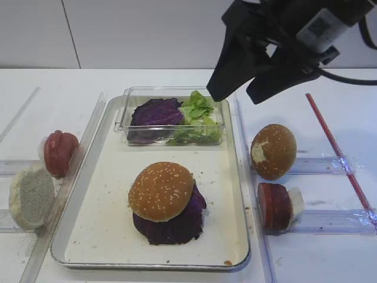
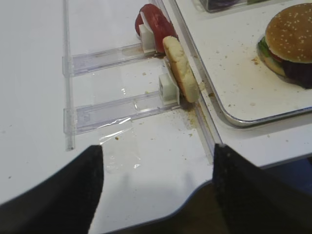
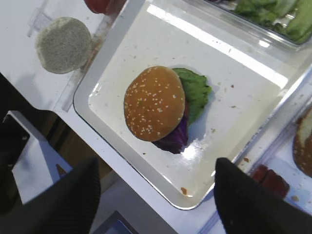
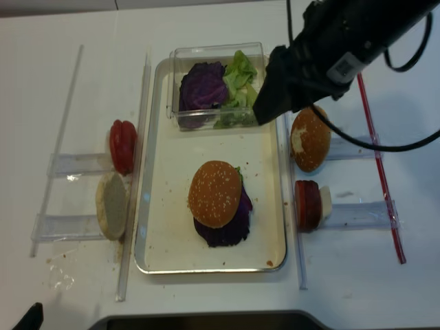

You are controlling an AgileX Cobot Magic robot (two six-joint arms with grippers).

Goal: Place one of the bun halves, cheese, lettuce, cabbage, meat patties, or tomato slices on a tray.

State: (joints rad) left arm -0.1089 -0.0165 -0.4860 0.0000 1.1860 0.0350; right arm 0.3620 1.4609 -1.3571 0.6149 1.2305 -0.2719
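Observation:
A sesame bun half point(image 1: 161, 190) point(image 3: 154, 103) point(image 4: 215, 193) tops a stack on the silver tray point(image 1: 112, 194) point(image 3: 234, 97), over purple cabbage point(image 1: 177, 227) and lettuce point(image 3: 195, 92). More cabbage point(image 1: 156, 112) and lettuce point(image 1: 197, 112) lie in a clear box at the tray's far end. My right gripper point(image 1: 234, 97) point(image 3: 156, 165) hangs high above the tray, open and empty. Over the table's front left edge my left gripper point(image 2: 157, 151) is open, holding nothing. Red round slices point(image 1: 60, 152) point(image 1: 274, 205), tomato or meat I cannot tell, stand beside the tray. Cheese is out of view.
A brown bun with a torn white patch point(image 1: 273, 151) leans in a clear rail holder right of the tray. A pale floury bun half point(image 1: 31, 196) point(image 2: 180, 68) stands on edge at the left. A red strip point(image 1: 336, 141) runs along the right.

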